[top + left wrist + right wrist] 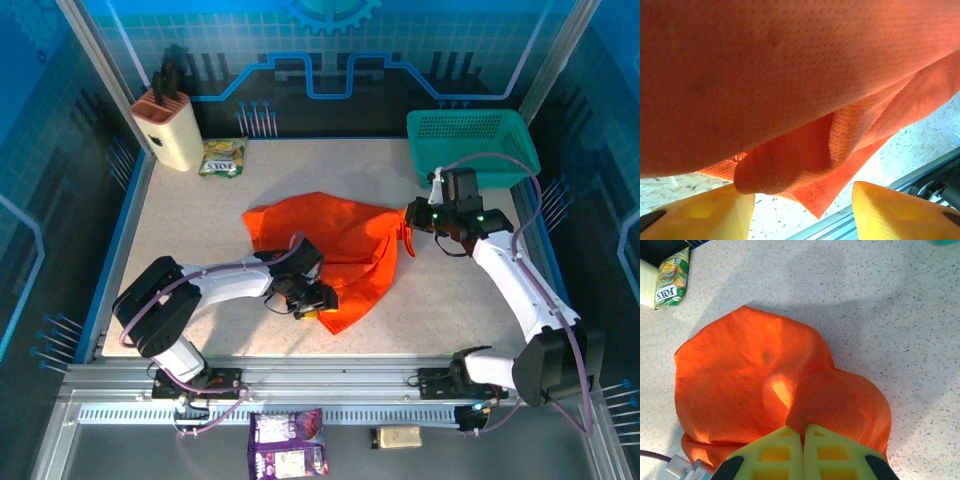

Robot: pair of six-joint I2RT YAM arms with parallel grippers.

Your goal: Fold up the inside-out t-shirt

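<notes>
Yellow fingers point(775, 452) of the right pincer point(803, 430) sit pressed together at the bottom edge of the right wrist view, clenched on a raised fold of the t-shirt point(740, 375), whose cloth billows up and away from them toward the left of the frame. In the left wrist view the left pincer point(801, 191) is released, its two yellow fingers point(715, 212) standing well apart at the bottom corners, with a hanging lump of the orange cloth point(790, 75) sagging between them and touching the left-hand finger. Seen from above, the right pincer point(412, 218) grips the garment's right tip right of centre, while the left pincer point(315, 300) sits at the cloth's lower edge, partly over it. The t-shirt point(335, 240) lies crumpled in the middle of the speckled bench point(200, 250), stretched between the two pincers. Farther out, a teal mesh basket point(470, 140) stands in the upper right, a beige knife block point(168, 128) in the upper left, and a green snack packet point(222, 157) just beside the block. Along the bottom edge, below the arm bases, lie a purple packet point(287, 443) and a small tan object point(397, 436).
</notes>
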